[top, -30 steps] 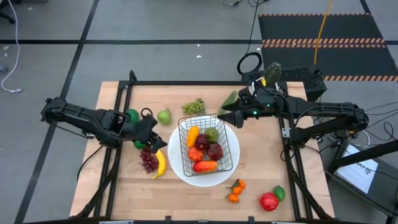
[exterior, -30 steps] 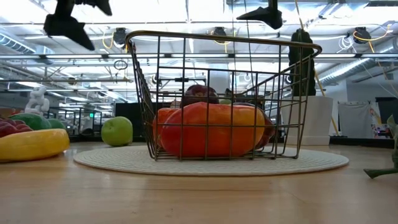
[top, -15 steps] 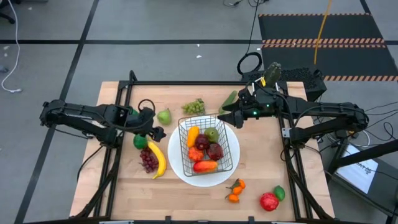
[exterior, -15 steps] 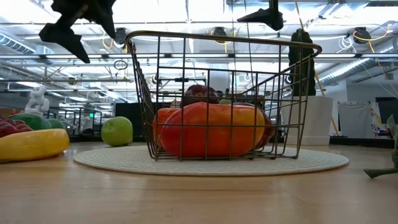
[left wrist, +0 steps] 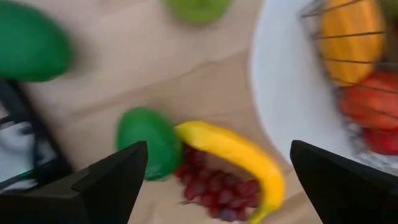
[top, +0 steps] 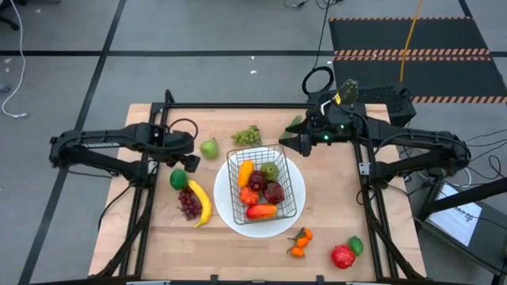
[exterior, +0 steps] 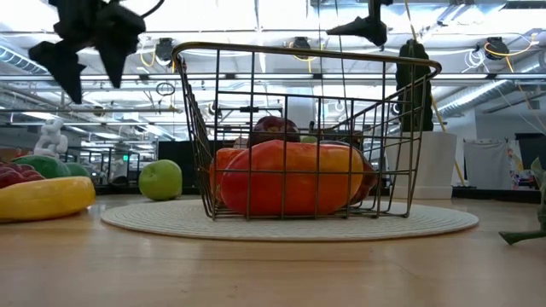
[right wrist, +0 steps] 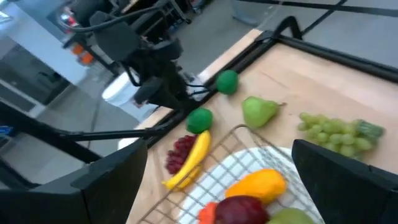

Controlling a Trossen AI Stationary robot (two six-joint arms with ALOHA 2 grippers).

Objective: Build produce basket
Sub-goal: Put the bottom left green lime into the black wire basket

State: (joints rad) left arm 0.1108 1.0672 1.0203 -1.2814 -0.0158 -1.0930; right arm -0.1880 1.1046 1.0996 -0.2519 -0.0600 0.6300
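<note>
Partly filled: basket [top: 266, 187] holds peppers and apples. Still on tabletop [top: 158, 237]: banana [top: 202, 202], grapes [top: 246, 136], pear [top: 209, 148], limes, tangerines [top: 299, 242]. Fingers of left gripper [top: 190, 150] and right gripper [top: 295, 141] released, empty.

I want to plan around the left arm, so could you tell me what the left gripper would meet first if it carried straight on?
Probably one of the two green limes near it; the open left gripper hangs above them, though depth is unclear.
</note>
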